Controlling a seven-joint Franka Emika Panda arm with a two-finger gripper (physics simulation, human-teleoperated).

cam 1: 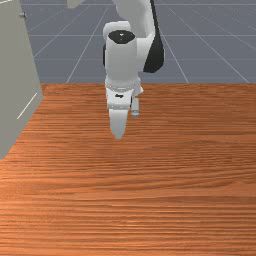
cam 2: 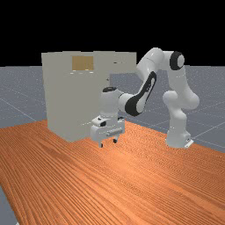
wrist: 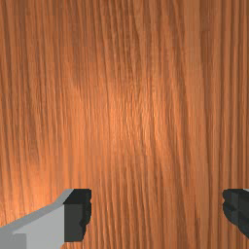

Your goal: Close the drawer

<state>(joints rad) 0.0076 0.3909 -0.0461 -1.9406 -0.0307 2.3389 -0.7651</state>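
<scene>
Standing at the far view's left, far side: a tall grey cabinet (cam 2: pixel 66 96), likely heavy enough to stay put under a gentle push.
Gripper, left of middle, nearer: low above the wooden table (cam 2: pixel 132 184), its fingers wide apart with nothing between them.
Drawer, left of middle, far side: the pale box (cam 2: pixel 124 66) jutting from the cabinet's top toward the far view's right, open and well above the gripper (cam 2: pixel 108 143).
Drawer's feel: probably stiff and hard, not fragile, fairly light on its runners; smooth faces could let a fingertip skid, and an off-centre push might make it bind.
Drawer's contact spot: the middle of its outer end, pressed flat and straight toward the cabinet; pinching seems needless. I can't make out a handle there.
Arm, right: the Panda arm (cam 2: pixel 177 118) should lift the hand and bring it round to the drawer's outer side first.
</scene>
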